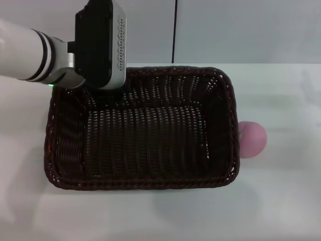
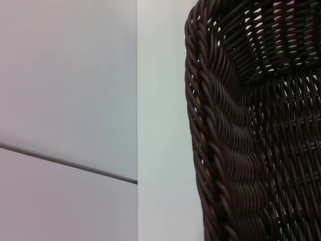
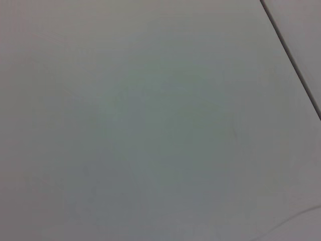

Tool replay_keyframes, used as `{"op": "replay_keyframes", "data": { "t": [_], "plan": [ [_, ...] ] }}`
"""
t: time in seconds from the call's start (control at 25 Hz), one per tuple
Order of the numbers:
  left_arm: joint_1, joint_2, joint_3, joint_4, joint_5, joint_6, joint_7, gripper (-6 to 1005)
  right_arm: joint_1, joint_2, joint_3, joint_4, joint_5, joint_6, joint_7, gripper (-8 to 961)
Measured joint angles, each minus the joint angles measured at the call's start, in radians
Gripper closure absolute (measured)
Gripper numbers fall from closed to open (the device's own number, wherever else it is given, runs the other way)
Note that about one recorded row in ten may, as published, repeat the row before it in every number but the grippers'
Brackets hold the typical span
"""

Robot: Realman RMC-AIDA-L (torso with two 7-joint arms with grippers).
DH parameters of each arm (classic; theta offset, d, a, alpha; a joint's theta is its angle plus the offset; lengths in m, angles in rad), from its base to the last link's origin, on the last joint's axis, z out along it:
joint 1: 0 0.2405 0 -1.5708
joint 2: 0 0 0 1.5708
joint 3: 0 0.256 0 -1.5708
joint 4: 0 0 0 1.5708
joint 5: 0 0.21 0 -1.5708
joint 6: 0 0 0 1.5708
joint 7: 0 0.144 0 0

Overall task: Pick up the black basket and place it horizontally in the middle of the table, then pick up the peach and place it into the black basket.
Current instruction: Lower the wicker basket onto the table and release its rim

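The left gripper (image 1: 103,83) sits over the black basket's (image 1: 143,135) far-left rim; finger state cannot be determined. Keep the basket level on the table (image 1: 150,216), with the peach (image 1: 252,139) clear to its right.

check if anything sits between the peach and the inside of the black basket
Only the black basket's own right wall does: the peach lies on the table just outside it and must be lifted over the rim. The inside looks empty. The left gripper hangs at the far-left corner.

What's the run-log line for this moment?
left gripper: at far-left rim of black basket | basket: lengthwise on table, empty | peach: on table, against basket's right side | right arm: unseen
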Motion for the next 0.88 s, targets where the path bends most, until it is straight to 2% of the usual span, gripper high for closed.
{"op": "replay_keyframes", "data": {
  "t": [0.24, 0.48, 0.72, 0.84, 0.88],
  "plan": [
    [0.000, 0.000, 0.002, 0.006, 0.000, 0.012, -0.049, 612, -0.001, 0.000, 0.000, 0.000, 0.001, -0.001, 0.000, 312],
    [0.003, -0.001, 0.002, 0.011, 0.002, 0.008, -0.049, 406, -0.002, 0.000, 0.000, 0.000, 0.001, -0.001, 0.000, 312],
    [0.005, -0.004, -0.005, 0.023, -0.019, -0.009, -0.066, 289, -0.018, -0.002, -0.004, 0.000, -0.001, -0.016, 0.000, 311],
    [0.010, -0.006, -0.038, 0.032, -0.061, -0.024, -0.073, 230, -0.029, -0.008, -0.011, -0.002, -0.013, -0.040, 0.000, 311],
    [0.026, -0.006, -0.151, 0.036, -0.205, -0.034, -0.067, 211, -0.058, -0.019, -0.017, -0.032, -0.054, -0.076, 0.027, 311]
  ]
}}
